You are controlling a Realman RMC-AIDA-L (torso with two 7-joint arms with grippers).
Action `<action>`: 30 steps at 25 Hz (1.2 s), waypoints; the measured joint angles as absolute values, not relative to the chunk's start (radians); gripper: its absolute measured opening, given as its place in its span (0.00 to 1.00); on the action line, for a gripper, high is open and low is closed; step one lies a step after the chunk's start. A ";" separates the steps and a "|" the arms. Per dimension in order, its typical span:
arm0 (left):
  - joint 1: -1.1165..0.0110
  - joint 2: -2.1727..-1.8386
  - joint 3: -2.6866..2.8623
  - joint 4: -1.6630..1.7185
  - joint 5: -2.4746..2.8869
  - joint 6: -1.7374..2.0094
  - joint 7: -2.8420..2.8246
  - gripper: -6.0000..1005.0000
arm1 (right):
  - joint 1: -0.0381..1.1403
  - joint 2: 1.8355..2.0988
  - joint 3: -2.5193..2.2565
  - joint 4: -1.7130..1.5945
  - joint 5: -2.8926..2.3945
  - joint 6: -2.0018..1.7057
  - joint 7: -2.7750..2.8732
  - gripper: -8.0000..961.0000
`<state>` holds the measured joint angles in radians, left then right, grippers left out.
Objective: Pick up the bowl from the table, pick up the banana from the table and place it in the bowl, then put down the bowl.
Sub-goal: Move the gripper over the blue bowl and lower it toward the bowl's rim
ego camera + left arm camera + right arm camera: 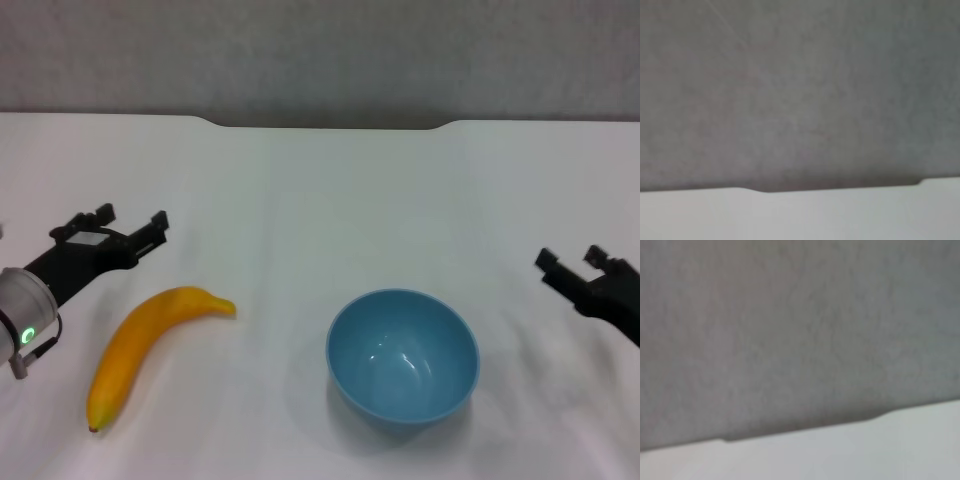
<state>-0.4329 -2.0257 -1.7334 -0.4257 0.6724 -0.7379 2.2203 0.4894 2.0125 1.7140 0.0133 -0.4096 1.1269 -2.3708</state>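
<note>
In the head view a light-blue bowl stands upright on the white table, near the front and right of centre. To its left lies a curved yellow-orange banana, flat on the tabletop. My left gripper hovers open at the far left, just behind the banana and apart from it. At the right edge my right gripper is open too, well to the right of the bowl, holding nothing. Both wrist views show only the table's far edge and a grey wall.
A grey wall rises behind the table. The far edge has a shallow dark notch, also seen as a notch in the right wrist view. Bare white tabletop stretches between and behind the two objects.
</note>
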 joint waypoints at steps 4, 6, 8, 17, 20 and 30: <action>-0.427 -2.026 -1.733 -0.448 0.718 -0.735 2.185 0.84 | 0.488 2.008 1.647 0.095 -0.448 1.046 -2.292 0.92; -0.415 -2.027 -1.734 -0.473 0.721 -0.734 2.201 0.84 | 0.480 1.996 1.635 0.183 -0.514 1.007 -2.214 0.92; -0.403 -2.027 -1.734 -0.495 0.727 -0.735 2.208 0.84 | 0.466 1.981 1.634 0.302 -0.628 0.932 -2.107 0.92; -0.364 -2.031 -1.742 -0.491 0.746 -0.723 2.229 0.83 | 0.320 2.005 1.611 0.816 -1.062 0.642 -1.805 0.92; -0.344 -2.031 -1.751 -0.485 0.745 -0.722 2.238 0.83 | 0.336 2.001 1.614 0.900 -1.248 0.641 -1.597 0.92; -0.329 -2.035 -1.771 -0.468 0.741 -0.720 2.267 0.83 | 0.435 2.002 1.653 1.082 -1.968 0.749 -0.842 0.92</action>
<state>-0.3290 -2.0347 -1.7707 -0.4679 0.7406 -0.7198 2.2671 0.4353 2.0021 1.6530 1.0817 -1.9684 0.7486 -0.8421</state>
